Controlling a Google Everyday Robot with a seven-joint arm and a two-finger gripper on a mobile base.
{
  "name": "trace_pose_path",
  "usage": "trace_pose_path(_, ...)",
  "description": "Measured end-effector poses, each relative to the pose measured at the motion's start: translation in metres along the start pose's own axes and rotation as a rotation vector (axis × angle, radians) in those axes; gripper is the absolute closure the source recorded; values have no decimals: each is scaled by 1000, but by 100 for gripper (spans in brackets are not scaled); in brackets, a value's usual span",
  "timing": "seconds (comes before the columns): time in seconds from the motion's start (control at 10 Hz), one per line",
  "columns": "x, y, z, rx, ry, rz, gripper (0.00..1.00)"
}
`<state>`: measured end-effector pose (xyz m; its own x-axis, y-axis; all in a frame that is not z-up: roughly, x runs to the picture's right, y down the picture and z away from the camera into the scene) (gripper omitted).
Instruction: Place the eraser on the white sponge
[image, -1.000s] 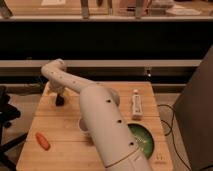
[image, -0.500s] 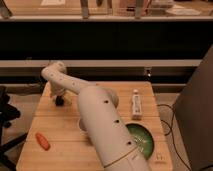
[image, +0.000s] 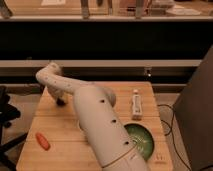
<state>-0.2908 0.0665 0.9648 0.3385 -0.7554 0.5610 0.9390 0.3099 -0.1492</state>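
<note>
My gripper (image: 60, 101) is a dark shape at the end of the white arm (image: 95, 120). It hangs low over the far left part of the wooden table (image: 60, 132). The arm reaches from the near side across the middle of the table and bends back down at the elbow (image: 47, 75). I cannot make out the black eraser; it may be at the gripper, but I cannot tell. The white sponge is out of view, perhaps hidden behind the arm or the gripper.
An orange carrot-shaped object (image: 42, 141) lies at the near left. A long white tube (image: 136, 105) lies at the right. A green bowl (image: 142, 141) sits at the near right. A dark chair (image: 7, 117) stands left of the table.
The gripper has shifted only slightly over the far left of the table. The other things have not moved.
</note>
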Motion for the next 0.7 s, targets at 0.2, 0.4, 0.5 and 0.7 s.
trace_pose_path(0.2, 6, 12, -4, -13, -22, 10, 99)
trace_pose_path(0.4, 5, 15, -9, -23, -8, 10, 99)
trace_pose_path(0.5, 3, 12, -12, -16, 5, -5, 99)
trace_pose_path(0.7, 3, 11, -13, -6, 13, -9, 99)
